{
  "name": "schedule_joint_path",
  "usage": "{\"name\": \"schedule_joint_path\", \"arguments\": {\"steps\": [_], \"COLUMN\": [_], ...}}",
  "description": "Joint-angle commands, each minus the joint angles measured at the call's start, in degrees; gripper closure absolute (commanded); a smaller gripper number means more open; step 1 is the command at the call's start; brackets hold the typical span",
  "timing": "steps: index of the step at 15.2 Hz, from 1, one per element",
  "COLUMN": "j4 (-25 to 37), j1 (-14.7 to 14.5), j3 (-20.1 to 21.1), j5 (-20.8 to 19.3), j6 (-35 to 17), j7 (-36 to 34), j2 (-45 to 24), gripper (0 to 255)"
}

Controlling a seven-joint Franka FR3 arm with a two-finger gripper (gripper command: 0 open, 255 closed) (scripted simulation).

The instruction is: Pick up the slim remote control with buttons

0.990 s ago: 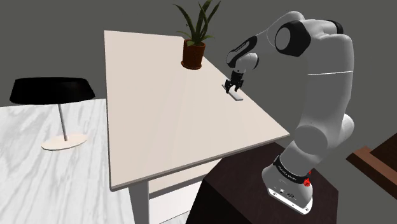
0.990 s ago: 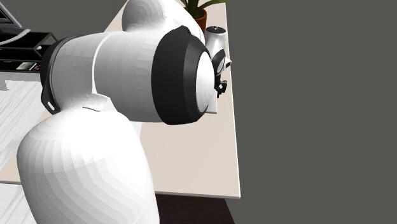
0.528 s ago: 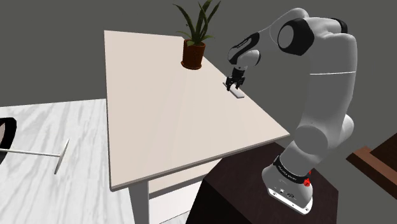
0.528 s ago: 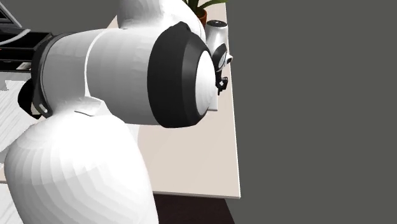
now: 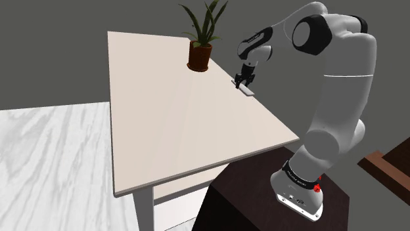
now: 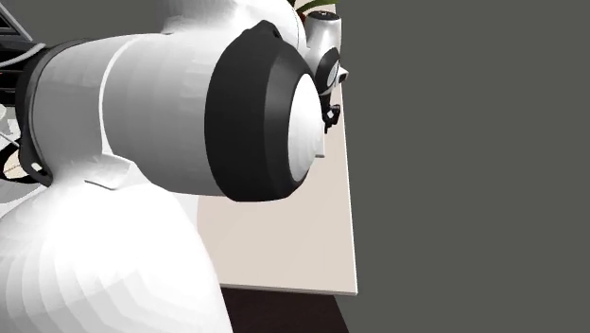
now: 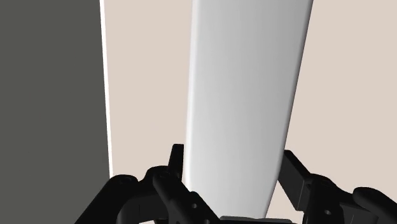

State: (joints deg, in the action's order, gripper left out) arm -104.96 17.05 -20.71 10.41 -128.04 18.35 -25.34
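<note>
A slim remote, drawn as a smooth, pale grey-white slab with rounded long edges, runs lengthwise away from the black gripper. The two matte black fingers stand on either side of its near end and seem to press both long edges, clamped on it, though the contact is hard to judge. The remote's face is plain and even in tone.

In the shoulder view the remote is a small white bar just under the gripper, at about 4 o'clock from a glossy brown pot holding a spiky green plant. It sits close to the edge of a flat beige table (the edge at 3 o'clock). The white arm has smooth, rounded segments and dark joints.
</note>
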Motion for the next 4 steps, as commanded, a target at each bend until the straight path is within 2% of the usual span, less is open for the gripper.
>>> {"name": "schedule_joint_path", "arguments": {"steps": [1,4], "j4": [0.34,0.59], "j1": [-0.27,-0.35], "j3": [-0.27,-0.39], "j5": [-0.54,-0.77], "j6": [1.41,2.11], "j7": [-0.4,-0.54], "j2": [1.14,1.61], "gripper": [255,255]}}
